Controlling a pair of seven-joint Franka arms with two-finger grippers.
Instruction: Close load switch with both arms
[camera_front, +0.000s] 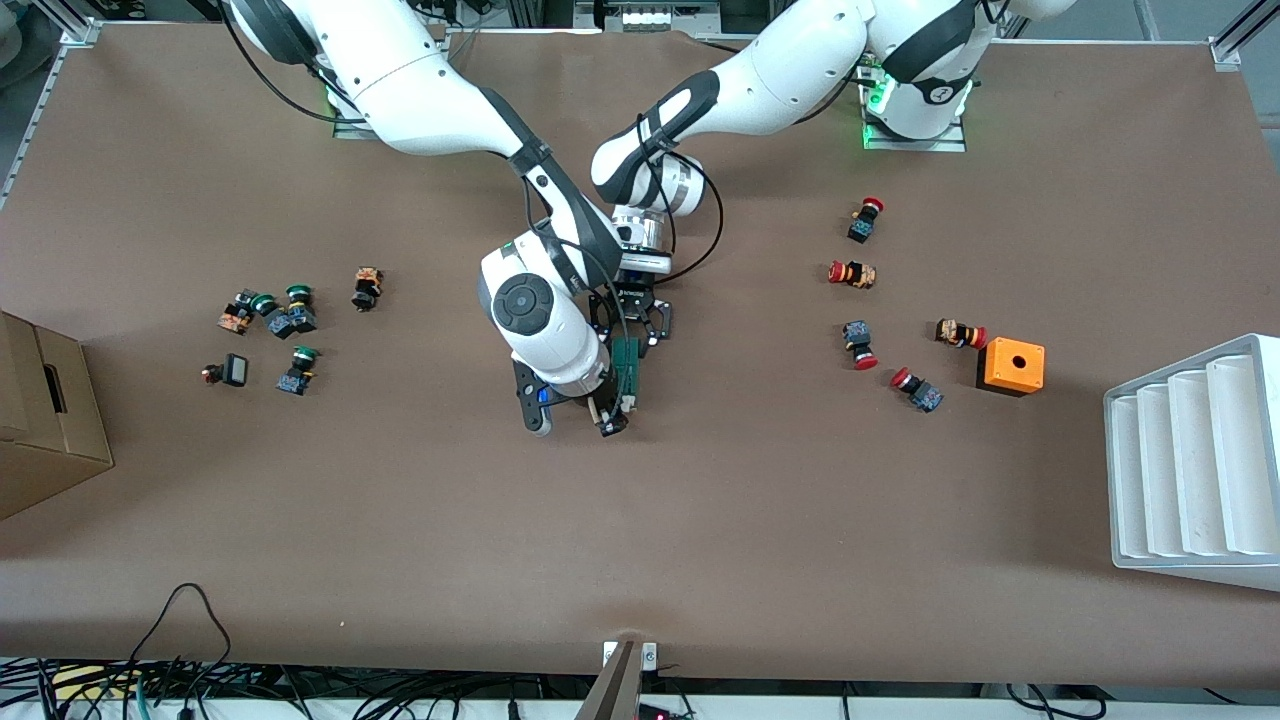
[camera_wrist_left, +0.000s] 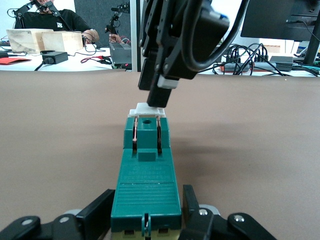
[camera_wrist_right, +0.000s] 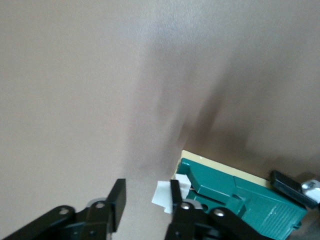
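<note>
The dark-green load switch (camera_front: 627, 364) lies on the brown table at its middle, with its white piece (camera_front: 624, 402) at the end nearer the front camera. My left gripper (camera_front: 634, 330) is shut on the switch's other end; in the left wrist view (camera_wrist_left: 145, 212) its fingers (camera_wrist_left: 97, 212) flank the green body (camera_wrist_left: 146, 175). My right gripper (camera_front: 572, 414) is open at the white end. In the right wrist view (camera_wrist_right: 146, 197) one of its fingers (camera_wrist_right: 175, 194) stands against the white piece (camera_wrist_right: 161, 195), beside the switch (camera_wrist_right: 240, 197). The right gripper (camera_wrist_left: 159, 90) also shows over the white piece (camera_wrist_left: 147, 108) in the left wrist view.
Several red-capped push buttons (camera_front: 853, 273) and an orange box (camera_front: 1011, 365) lie toward the left arm's end. Green-capped buttons (camera_front: 290, 318) lie toward the right arm's end, with a cardboard box (camera_front: 45, 420) at that edge. A white ribbed rack (camera_front: 1195, 460) stands at the left arm's end.
</note>
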